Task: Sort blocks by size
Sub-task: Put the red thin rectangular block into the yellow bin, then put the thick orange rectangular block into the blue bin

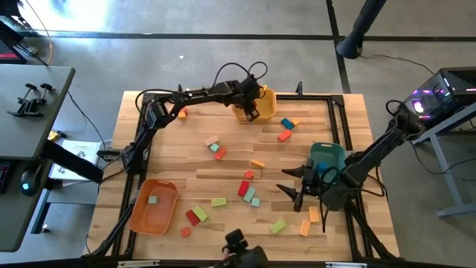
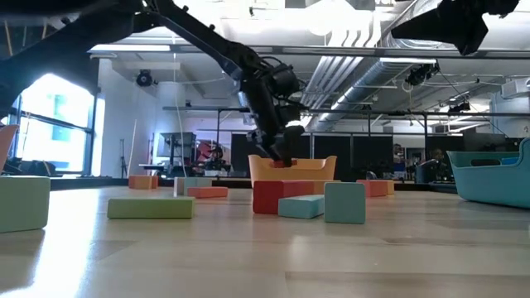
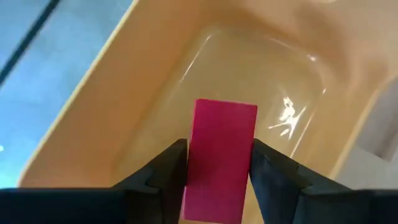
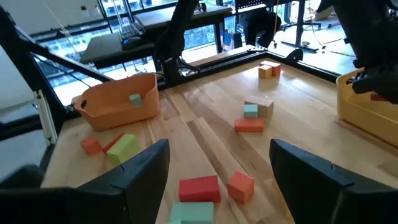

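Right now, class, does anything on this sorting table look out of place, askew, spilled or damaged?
Nothing stands out. The blocks lie loose across the table, unsorted but none damaged. The left gripper has a red block between its fingers above the yellow tray. The right gripper waits open by the teal tray.

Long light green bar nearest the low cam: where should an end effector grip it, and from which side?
Grip the light green bar mid-length, across its two long faces, coming straight down from above. It lies flat on the table with its long side to the camera and clear space around it, so the narrow width looks the easier span.
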Robot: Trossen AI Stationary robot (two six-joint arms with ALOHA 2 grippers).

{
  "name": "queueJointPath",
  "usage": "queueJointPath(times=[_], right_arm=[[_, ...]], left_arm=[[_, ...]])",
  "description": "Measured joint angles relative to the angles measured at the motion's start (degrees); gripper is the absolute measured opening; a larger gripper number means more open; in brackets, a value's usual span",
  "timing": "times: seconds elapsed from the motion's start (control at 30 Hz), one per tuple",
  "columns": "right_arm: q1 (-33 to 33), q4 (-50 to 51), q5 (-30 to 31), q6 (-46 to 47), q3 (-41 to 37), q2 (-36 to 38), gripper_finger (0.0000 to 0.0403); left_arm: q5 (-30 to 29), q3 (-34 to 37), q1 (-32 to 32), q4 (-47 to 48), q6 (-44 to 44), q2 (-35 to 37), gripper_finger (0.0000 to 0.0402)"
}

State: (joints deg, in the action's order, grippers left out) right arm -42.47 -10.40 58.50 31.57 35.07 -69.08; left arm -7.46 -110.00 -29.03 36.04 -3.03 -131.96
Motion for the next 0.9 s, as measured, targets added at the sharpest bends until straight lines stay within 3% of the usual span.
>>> queueJointPath(times=[0.17, 0.4, 0.5, 0.6, 0.77, 0.9], right_arm=[[0.0, -1.1, 0.0, -0.5, 0.0, 0.0, 0.0272], [0.0, -0.6, 0.1, -0.6, 0.0, -0.2, 0.0272], [0.0, -0.5, 1.8, -0.7, 0.0, -1.4, 0.0272], [0.0, -0.6, 1.9, -0.5, 0.0, -4.0, 0.0272], [1.2, -3.5, 2.2, -1.1, 0.0, -9.9, 0.0272], [6.7, -7.5, 2.4, -7.7, 0.0, -12.3, 0.0272]], left_arm=[[5.6, 0.0, -1.4, 0.9, 0.9, 0.4, 0.0196], [6.2, 0.1, -0.8, 4.5, 1.5, 5.5, 0.0207], [15.5, 3.8, 1.4, 0.8, -3.8, 10.6, 0.0194], [23.7, 12.1, 5.1, -5.3, -5.0, 17.4, 0.0178], [22.4, 31.9, 13.6, -22.9, -3.1, 30.3, 0.0152], [21.3, 47.7, 19.9, -40.3, 2.0, 38.8, 0.0136]])
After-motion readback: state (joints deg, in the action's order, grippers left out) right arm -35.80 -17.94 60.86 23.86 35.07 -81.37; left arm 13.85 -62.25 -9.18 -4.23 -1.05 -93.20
